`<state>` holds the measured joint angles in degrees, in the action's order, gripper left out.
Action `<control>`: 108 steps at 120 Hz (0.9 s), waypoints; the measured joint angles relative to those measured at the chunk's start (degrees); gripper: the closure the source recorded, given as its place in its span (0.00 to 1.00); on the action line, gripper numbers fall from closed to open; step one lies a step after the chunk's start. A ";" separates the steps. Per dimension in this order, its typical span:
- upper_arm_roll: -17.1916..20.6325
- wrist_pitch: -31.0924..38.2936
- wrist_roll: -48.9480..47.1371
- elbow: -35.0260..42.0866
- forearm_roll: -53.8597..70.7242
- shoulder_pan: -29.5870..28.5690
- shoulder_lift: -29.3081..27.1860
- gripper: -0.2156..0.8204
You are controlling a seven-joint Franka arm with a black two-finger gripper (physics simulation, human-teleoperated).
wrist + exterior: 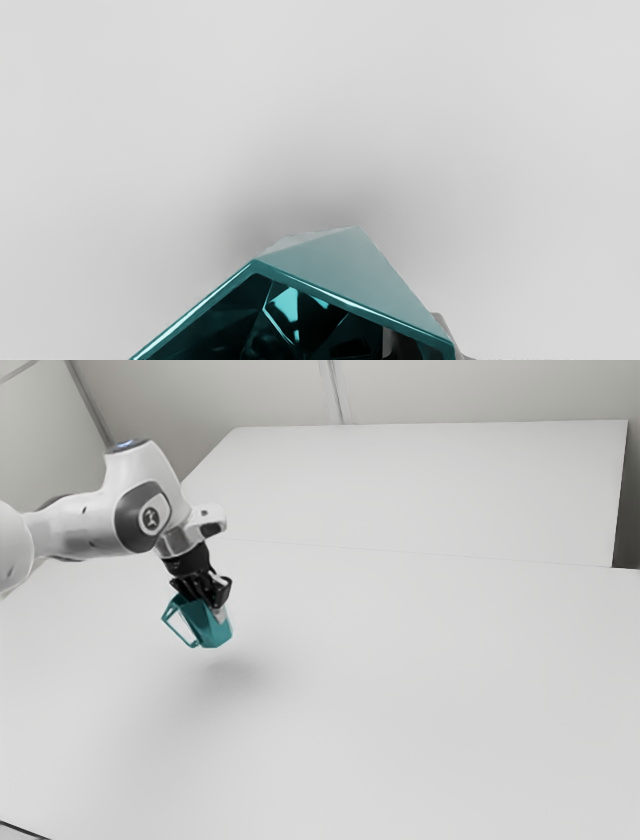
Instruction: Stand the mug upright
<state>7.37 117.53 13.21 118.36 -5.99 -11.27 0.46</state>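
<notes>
Wrist view: nearest, the teal mug (340, 270), its side pinched between the fingers of the gripper (215, 596). In the exterior view the mug hangs tilted above the white table (400, 700); well beyond the mug rises a pale wall (450, 390).

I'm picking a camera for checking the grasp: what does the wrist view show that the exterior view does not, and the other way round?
Wrist view: the shiny inside of the mug, past its angular rim.
Exterior view: the arm reaching in from the left, and the mug's open handle.
Both: the teal mug, held by the gripper, and a soft shadow on the white table.
</notes>
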 joint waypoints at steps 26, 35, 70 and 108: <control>2.76 2.35 -4.92 3.47 2.62 -0.21 -1.16 0.96; 3.49 3.07 -6.57 4.19 3.89 0.04 -1.19 0.96; 6.15 4.24 -12.74 7.29 5.80 1.16 -2.09 0.96; 7.87 5.08 -19.18 10.25 8.53 1.18 -2.16 0.96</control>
<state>15.24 122.60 -5.97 128.61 2.54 -10.09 -1.70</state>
